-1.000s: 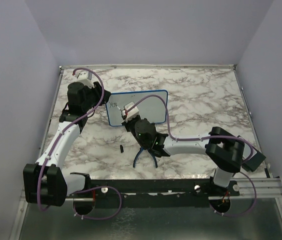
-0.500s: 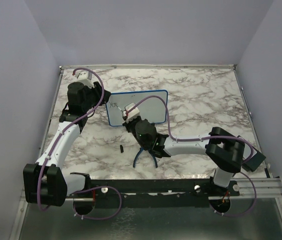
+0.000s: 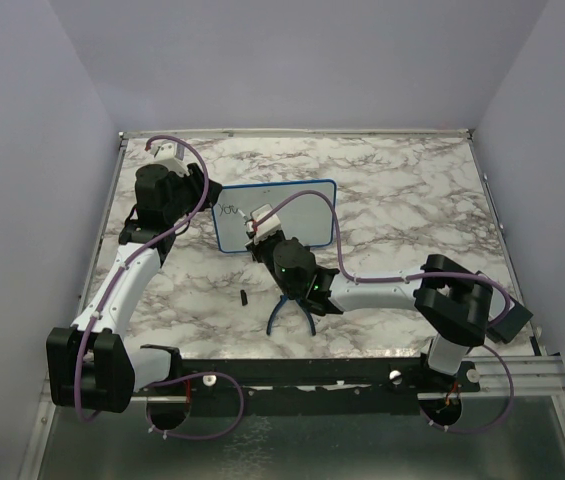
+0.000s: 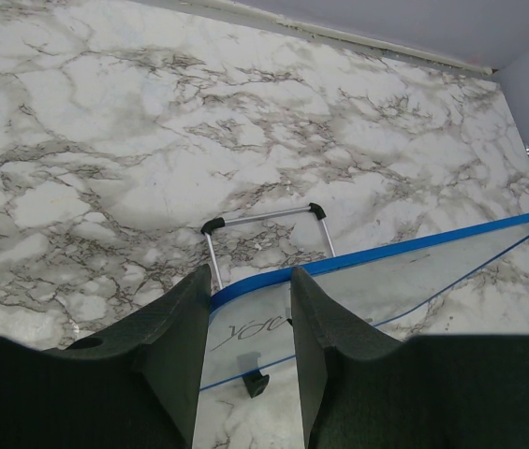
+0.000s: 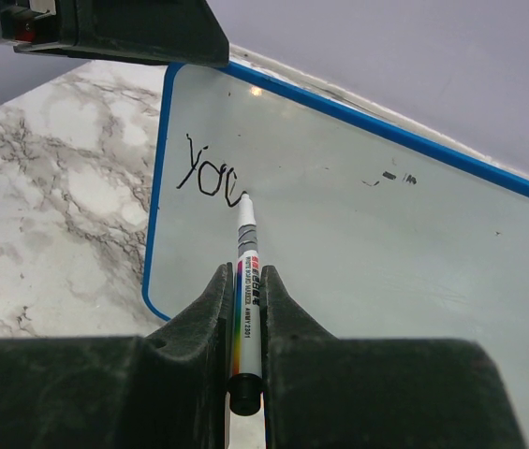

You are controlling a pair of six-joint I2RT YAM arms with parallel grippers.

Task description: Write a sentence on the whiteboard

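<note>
— Best way through this stroke?
— Press the marker (image 5: 246, 271) tip lightly on the whiteboard (image 5: 367, 271) and drag evenly toward frame right, barrel pinched tight in the right gripper (image 5: 245, 285).
— And where?
— Mid-frame in the top view, left edge clamped by the left gripper (image 4: 250, 290). Sentence (image 5: 206, 173) begun upper left, touching the tip.

The whiteboard (image 3: 307, 210), white with a thin blue rounded-corner frame, stands tilted on small black feet near the middle of the tabletop (image 3: 412, 190), the sentence (image 5: 206, 173) so far only a thin black "you" at its upper left corner.
</note>
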